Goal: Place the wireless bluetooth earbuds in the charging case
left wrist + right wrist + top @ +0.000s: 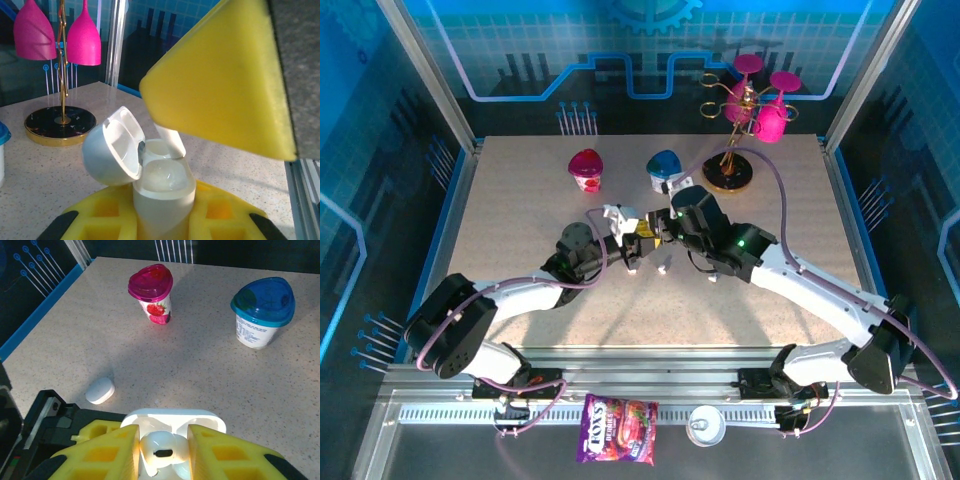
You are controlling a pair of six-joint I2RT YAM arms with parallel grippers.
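Right gripper (163,442) pinches an earbud (161,452) just above the open charging case (172,416).
Left gripper (162,222) clamps the case body, lid tipped back; a closed second case (100,390) lies on the table (200,370).

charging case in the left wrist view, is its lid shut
No, the charging case has its lid swung open to the left, baring the inside.

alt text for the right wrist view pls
The right pincer grips a white earbud over an open white charging case. A closed white case lies on the table at left; a pink-lidded cup and a blue-lidded cup stand farther back.
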